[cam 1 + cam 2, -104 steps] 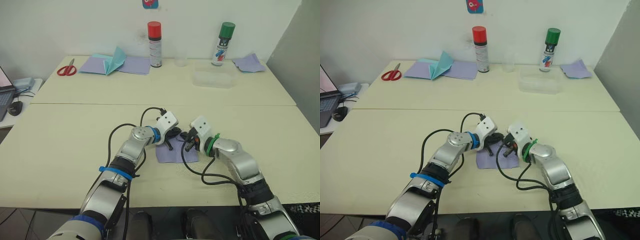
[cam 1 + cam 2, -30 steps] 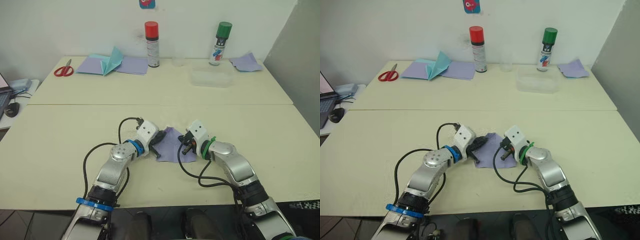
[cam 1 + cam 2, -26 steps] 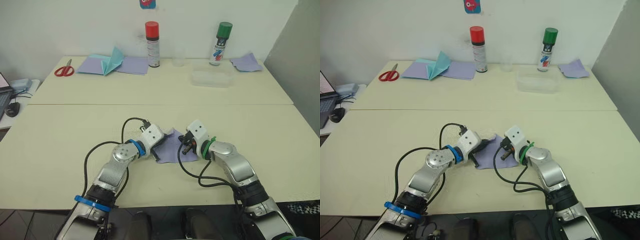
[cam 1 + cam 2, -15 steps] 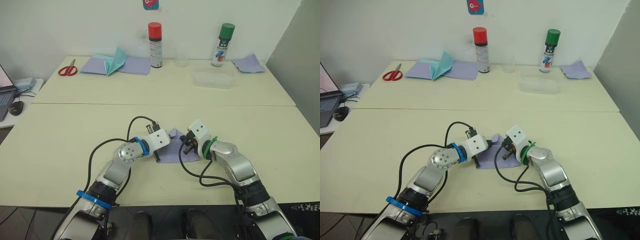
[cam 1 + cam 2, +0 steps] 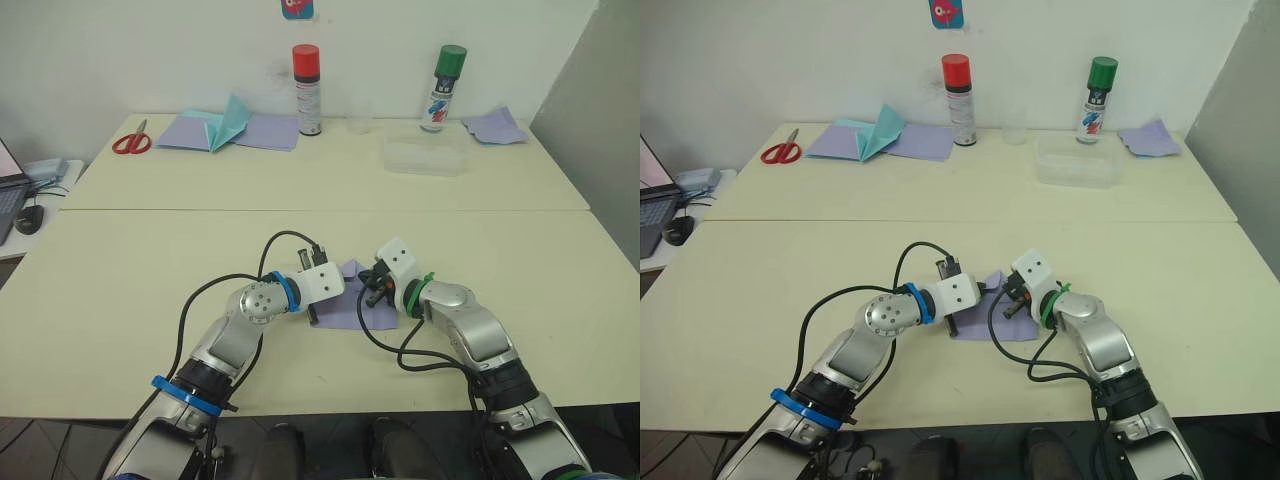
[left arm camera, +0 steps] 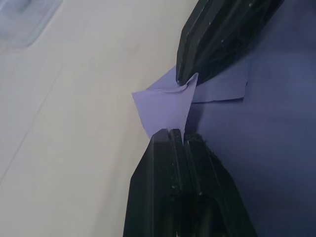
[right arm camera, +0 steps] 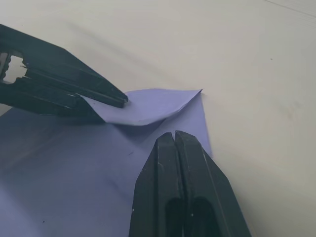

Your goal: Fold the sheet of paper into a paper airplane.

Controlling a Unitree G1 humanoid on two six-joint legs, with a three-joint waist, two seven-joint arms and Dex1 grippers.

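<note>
The lavender sheet of paper lies flat on the near table between my two grippers. Its far corner is lifted and curled over into a small flap. My left gripper is shut on the edge of that flap and holds it above the sheet. My right gripper is shut, with its tips on the sheet just beside the curled flap. In the left eye view the left gripper and the right gripper nearly meet over the sheet's far edge.
On the far table stand a red-capped spray can, a green-capped spray can, a clear cup and a clear plastic box. Red scissors, a teal paper shape and lavender sheets lie there too.
My left gripper has moved right from the sheet's left edge, carrying the far corner over toward the right gripper. The right gripper has stayed in place.
</note>
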